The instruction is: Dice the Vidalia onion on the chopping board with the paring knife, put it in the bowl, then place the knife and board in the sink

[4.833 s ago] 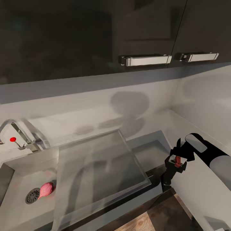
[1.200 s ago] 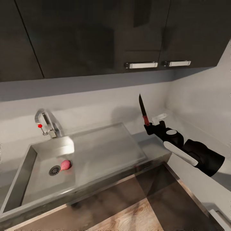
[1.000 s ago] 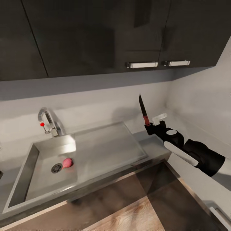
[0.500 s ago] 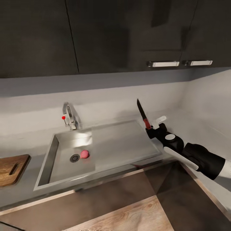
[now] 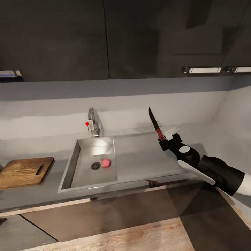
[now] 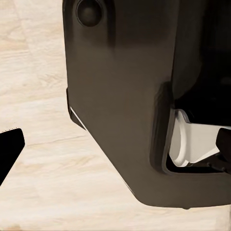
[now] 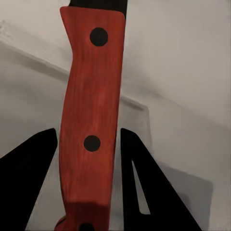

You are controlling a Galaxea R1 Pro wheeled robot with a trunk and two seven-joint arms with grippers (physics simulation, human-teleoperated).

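The view has swung left, revealing the chopping board (image 5: 26, 171), edge-cropped; right fingers (image 7: 29, 178) clasp the paring knife (image 5: 156, 124).

Right arm extended forward, right gripper (image 5: 164, 139) clamped, wrist tilted upward

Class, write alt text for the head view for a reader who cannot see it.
The right gripper holds a paring knife blade-up over the drainboard of a steel sink. A pink onion lies beside the drain; a chopping board sits left of the sink.
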